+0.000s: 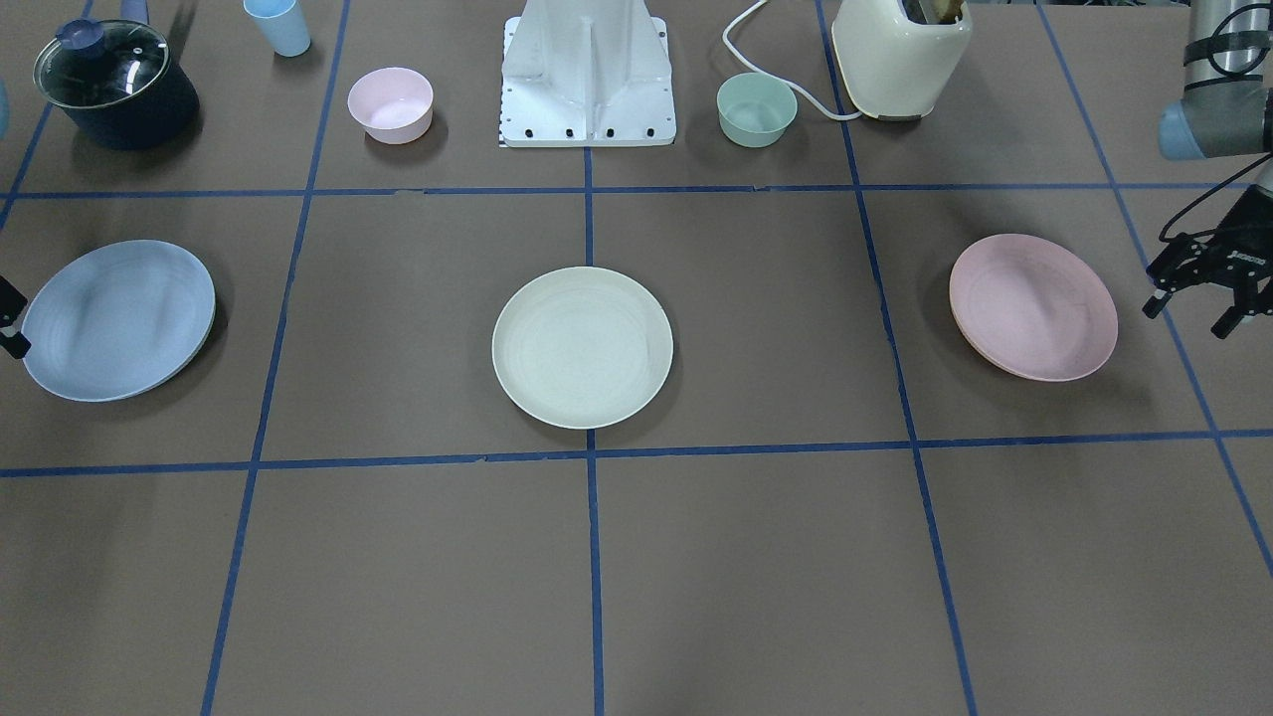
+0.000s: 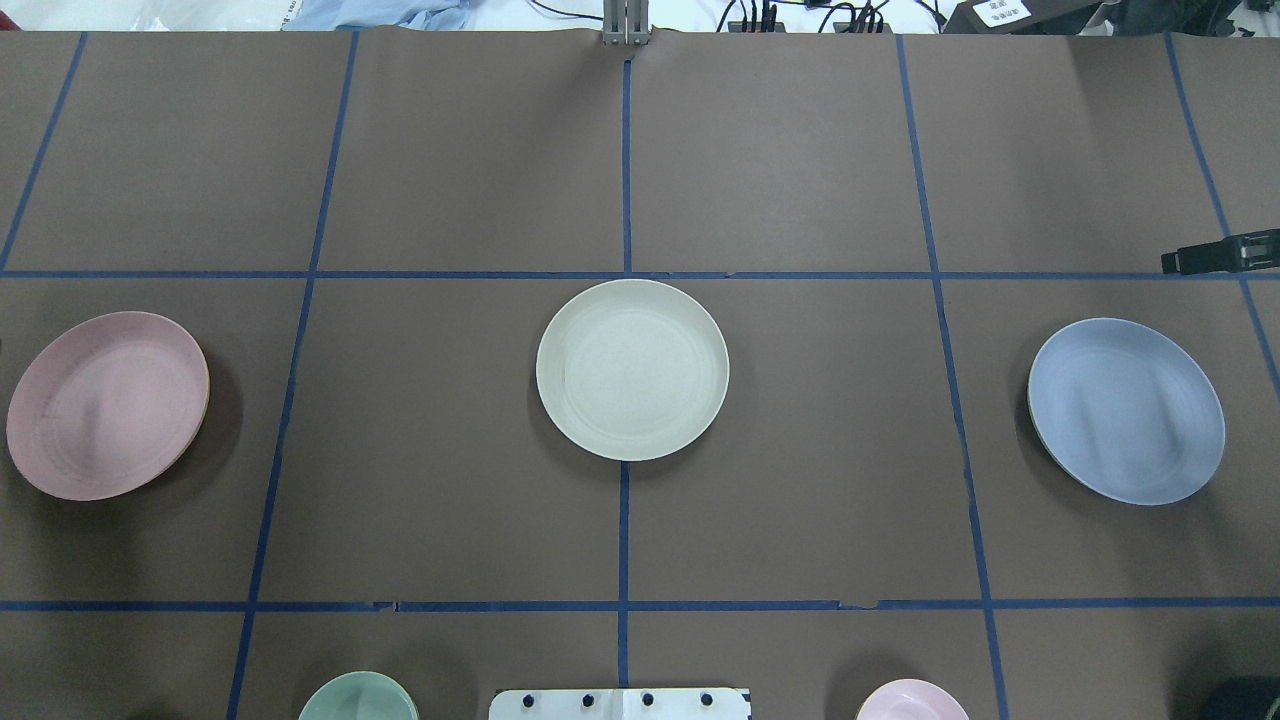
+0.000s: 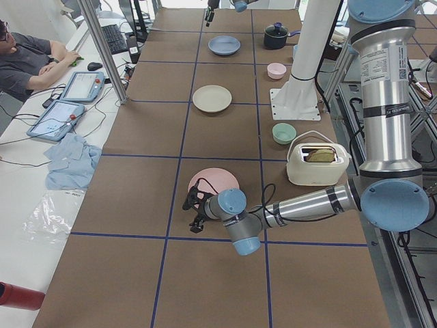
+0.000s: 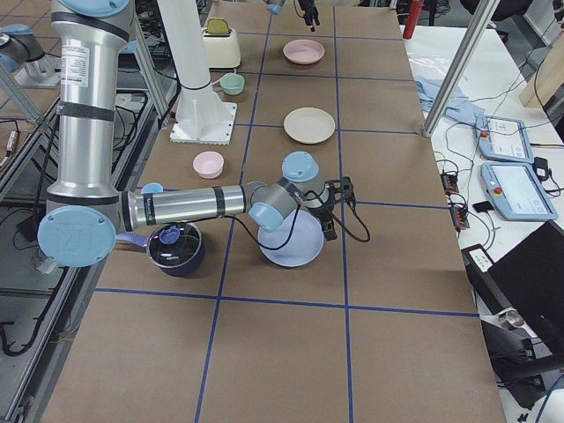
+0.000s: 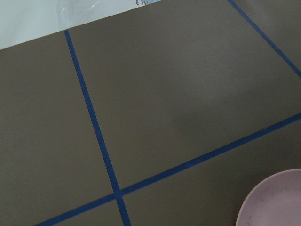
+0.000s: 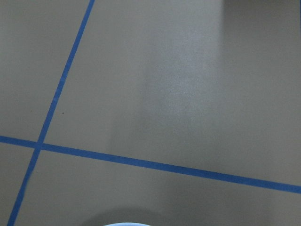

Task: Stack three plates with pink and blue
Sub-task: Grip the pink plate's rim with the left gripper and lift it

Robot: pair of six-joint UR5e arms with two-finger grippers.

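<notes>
Three plates lie apart in a row on the brown table. The cream plate is in the middle. The pink plate is on my left side, and its rim shows in the left wrist view. The blue plate is on my right side. My left gripper is open and empty, low beside the pink plate's outer edge. My right gripper shows only as two fingertips apart at the front view's left edge, beside the blue plate, and it holds nothing. Part of it shows in the overhead view.
Along the robot's side stand a dark pot with a glass lid, a light blue cup, a small pink bowl, the white robot base, a small green bowl and a cream toaster. An operator sits beside the table.
</notes>
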